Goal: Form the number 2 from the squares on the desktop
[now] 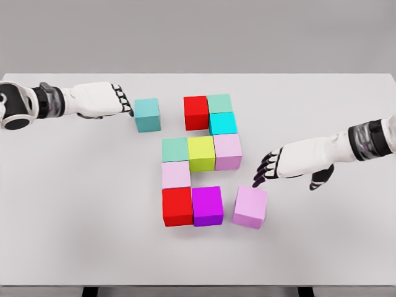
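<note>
Coloured cubes lie on the white table (74,204). A teal cube (147,115) stands apart at the upper left, with my left hand (125,103) just left of it, fingertips touching or nearly touching its side, holding nothing. A red cube (195,112), a green cube (219,103) and a cyan cube (223,123) form the top group. Below sit a green cube (175,149), a yellow cube (201,153), a pink cube (227,151), a pale pink cube (176,174), a red cube (177,206) and a purple cube (207,205). A loose pink cube (250,206) lies slightly turned at the lower right. My right hand (265,168) hovers open just above and right of it.
The table's front edge (198,285) runs along the bottom of the view. Bare tabletop lies to the left and right of the cube cluster. Dark table legs show below the edge.
</note>
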You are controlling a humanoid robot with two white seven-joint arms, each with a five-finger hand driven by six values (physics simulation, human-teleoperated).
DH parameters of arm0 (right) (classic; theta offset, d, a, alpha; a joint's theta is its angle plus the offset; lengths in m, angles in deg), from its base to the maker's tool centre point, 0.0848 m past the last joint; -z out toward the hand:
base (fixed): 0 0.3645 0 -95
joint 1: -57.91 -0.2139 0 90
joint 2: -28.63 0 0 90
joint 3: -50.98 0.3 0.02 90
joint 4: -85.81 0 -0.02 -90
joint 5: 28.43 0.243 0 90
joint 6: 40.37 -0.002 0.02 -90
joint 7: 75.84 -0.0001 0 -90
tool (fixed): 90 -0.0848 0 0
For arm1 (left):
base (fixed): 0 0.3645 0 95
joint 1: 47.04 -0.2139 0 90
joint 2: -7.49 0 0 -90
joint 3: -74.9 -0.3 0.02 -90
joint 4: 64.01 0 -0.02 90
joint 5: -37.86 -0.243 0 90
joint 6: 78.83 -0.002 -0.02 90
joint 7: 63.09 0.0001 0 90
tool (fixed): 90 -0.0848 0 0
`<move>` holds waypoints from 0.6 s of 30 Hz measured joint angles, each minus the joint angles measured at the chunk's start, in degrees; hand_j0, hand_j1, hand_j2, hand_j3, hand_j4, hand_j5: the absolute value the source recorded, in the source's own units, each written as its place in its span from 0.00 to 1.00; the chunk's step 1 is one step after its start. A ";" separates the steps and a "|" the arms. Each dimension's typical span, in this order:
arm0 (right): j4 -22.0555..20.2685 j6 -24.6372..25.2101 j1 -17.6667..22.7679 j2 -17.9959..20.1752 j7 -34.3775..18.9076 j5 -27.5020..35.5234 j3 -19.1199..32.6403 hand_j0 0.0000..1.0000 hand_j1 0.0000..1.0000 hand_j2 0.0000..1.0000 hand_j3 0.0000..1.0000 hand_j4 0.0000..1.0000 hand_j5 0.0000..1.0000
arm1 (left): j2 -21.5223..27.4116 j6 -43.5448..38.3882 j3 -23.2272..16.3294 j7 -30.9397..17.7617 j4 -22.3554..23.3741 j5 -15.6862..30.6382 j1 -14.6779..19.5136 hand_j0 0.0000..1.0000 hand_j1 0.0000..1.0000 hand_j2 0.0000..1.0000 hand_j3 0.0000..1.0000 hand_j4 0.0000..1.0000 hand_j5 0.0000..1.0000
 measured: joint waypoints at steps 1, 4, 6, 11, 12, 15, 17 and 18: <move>0.10 -0.01 -0.09 0.07 0.00 0.09 0.28 1.00 1.00 1.00 1.00 1.00 1.00 | -0.25 0.00 0.00 0.00 0.09 -0.01 0.00 0.79 0.79 0.79 0.79 0.79 0.79; 0.14 0.00 -0.09 1.08 0.11 0.64 1.71 1.00 1.00 1.00 1.00 1.00 1.00 | -0.92 0.00 0.01 0.01 0.28 0.00 0.09 0.79 0.79 0.79 0.79 0.79 0.79; 0.01 0.00 -0.09 2.35 0.15 1.23 2.28 1.00 1.00 1.00 1.00 1.00 1.00 | -1.14 0.00 0.01 0.01 0.34 -0.01 0.09 0.79 0.79 0.79 0.79 0.79 0.79; -5.20 -0.01 0.09 6.68 0.15 1.86 2.68 1.00 1.00 1.00 1.00 1.00 1.00 | -1.32 0.00 0.01 0.00 1.34 -0.01 0.17 0.79 0.79 0.79 0.79 0.79 0.79; -6.00 -0.01 0.18 7.33 0.18 1.92 2.61 1.00 1.00 1.00 1.00 1.00 1.00 | -1.33 0.00 0.01 0.00 1.75 -0.01 0.26 0.79 0.79 0.79 0.79 0.79 0.79; -7.27 -0.01 0.53 8.24 0.55 2.08 2.31 1.00 1.00 1.00 1.00 1.00 1.00 | -1.39 0.00 0.04 -0.01 2.91 -0.03 0.53 0.79 0.79 0.79 0.79 0.79 0.79; -7.63 -0.01 0.71 8.39 1.00 2.15 2.16 1.00 1.00 1.00 1.00 1.00 1.00 | -2.08 0.00 0.07 -0.01 3.99 -0.03 0.88 0.79 0.79 0.79 0.79 0.79 0.79; -7.74 -0.01 1.14 8.32 1.17 2.14 2.08 1.00 1.00 1.00 1.00 1.00 1.00 | -2.53 0.00 0.08 -0.02 4.57 -0.04 1.06 0.80 0.80 0.80 0.80 0.80 0.80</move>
